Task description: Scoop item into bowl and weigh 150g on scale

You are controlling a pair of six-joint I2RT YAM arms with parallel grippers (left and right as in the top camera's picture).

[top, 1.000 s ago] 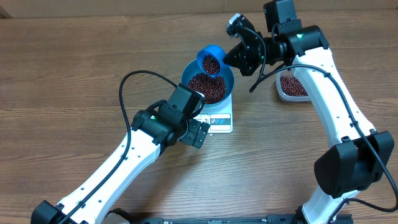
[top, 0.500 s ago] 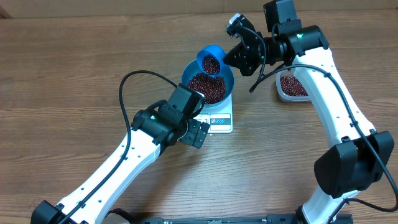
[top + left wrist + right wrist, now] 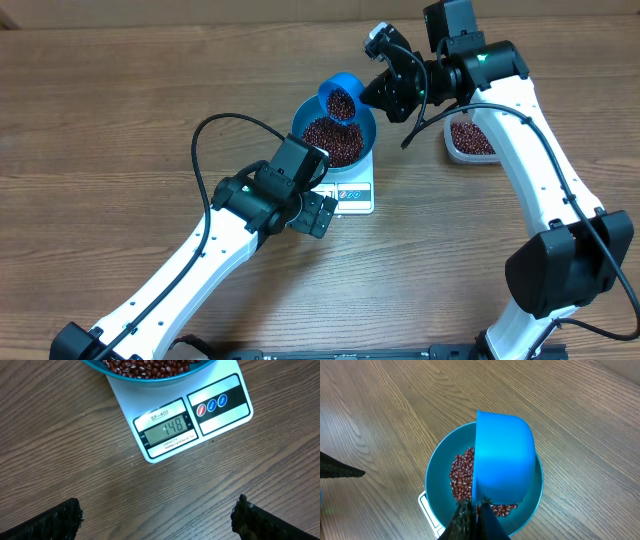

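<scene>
As our right claw (image 3: 474,510) clamps the handle of the blue scoop (image 3: 502,455), the scoop's long axis runs straight ahead of the fingers, mouth tipped down toward the beans (image 3: 462,475) in the bowl (image 3: 434,467) just below. Under that sits the scale (image 3: 220,415). Its display (image 3: 166,428) seems a shade short of target, so we should trickle, not dump. Our left claw (image 3: 157,520) hangs open near the display.
</scene>
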